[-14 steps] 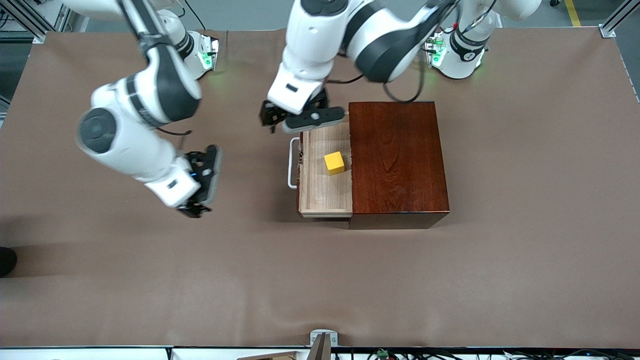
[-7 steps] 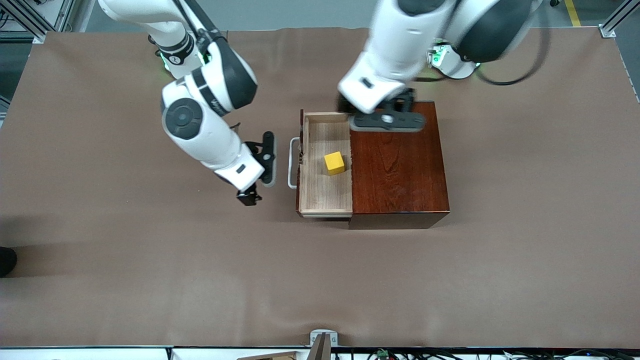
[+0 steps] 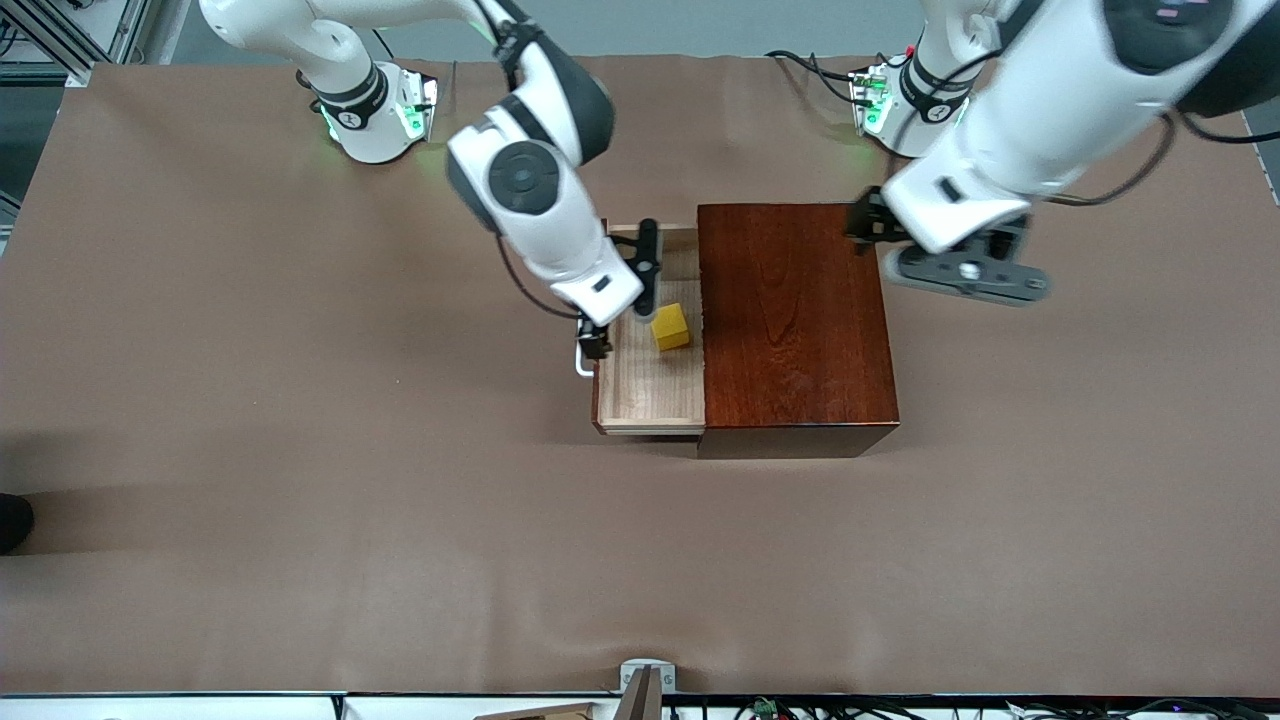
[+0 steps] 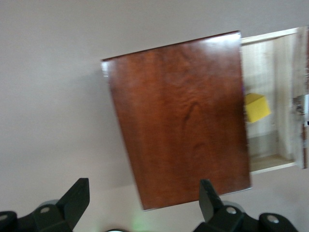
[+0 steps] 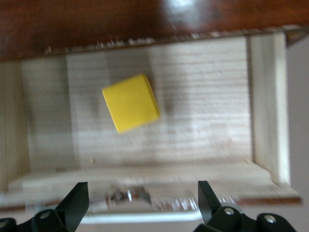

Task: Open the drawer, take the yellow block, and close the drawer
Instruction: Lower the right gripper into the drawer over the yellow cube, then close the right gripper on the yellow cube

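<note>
The dark reddish-brown wooden box (image 3: 795, 320) stands mid-table with its drawer (image 3: 650, 385) pulled out toward the right arm's end, showing a pale wood floor. The yellow block (image 3: 670, 327) lies in the drawer near the box. My right gripper (image 3: 621, 300) is open and empty over the drawer's front edge and white handle (image 3: 580, 365). In the right wrist view the block (image 5: 130, 102) lies past the open right gripper (image 5: 142, 198), with the handle (image 5: 145, 217) between the fingers. My left gripper (image 3: 935, 240) is open and empty over the box's edge at the left arm's end. The left wrist view shows the box top (image 4: 178, 111) and the block (image 4: 256, 107).
Brown table cover (image 3: 300, 500) all round the box. The arm bases stand at the table's edge farthest from the front camera. The right arm's elbow (image 3: 525, 180) hangs over the table beside the drawer.
My right gripper has swung from the bare table to over the drawer's front. My left gripper has moved from the drawer's corner across the box top to its left-arm end.
</note>
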`<control>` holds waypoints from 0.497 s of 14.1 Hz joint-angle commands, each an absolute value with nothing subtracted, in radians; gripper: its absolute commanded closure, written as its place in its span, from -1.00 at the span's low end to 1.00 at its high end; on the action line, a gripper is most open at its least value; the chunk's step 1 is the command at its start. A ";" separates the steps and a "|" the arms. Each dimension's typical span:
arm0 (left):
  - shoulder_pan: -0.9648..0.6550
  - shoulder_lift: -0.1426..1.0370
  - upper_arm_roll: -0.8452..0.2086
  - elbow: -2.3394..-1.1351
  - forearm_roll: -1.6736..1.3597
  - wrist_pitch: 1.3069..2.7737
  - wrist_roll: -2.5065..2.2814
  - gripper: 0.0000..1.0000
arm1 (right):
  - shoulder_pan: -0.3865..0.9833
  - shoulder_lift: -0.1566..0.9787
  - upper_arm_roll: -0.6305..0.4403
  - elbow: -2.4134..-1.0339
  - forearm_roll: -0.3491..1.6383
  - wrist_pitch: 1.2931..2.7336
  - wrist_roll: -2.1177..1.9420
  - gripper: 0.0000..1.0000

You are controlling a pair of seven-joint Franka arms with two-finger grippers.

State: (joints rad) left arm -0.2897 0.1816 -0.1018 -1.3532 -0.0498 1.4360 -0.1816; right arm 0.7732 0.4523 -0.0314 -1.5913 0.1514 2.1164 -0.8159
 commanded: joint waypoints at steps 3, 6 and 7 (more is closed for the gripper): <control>-0.126 0.138 -0.117 -1.423 -0.031 1.442 -0.069 -1.00 | 0.887 0.554 -0.043 -1.533 0.002 2.177 -0.571 -1.00; -0.063 0.130 -0.115 -1.440 -0.029 1.447 -0.063 -1.00 | 0.897 0.598 -0.044 -1.471 -0.020 2.177 -0.546 -1.00; -0.036 0.130 -0.117 -1.446 -0.029 1.450 -0.057 -1.00 | 0.899 0.604 -0.044 -1.462 -0.020 2.177 -0.546 -1.00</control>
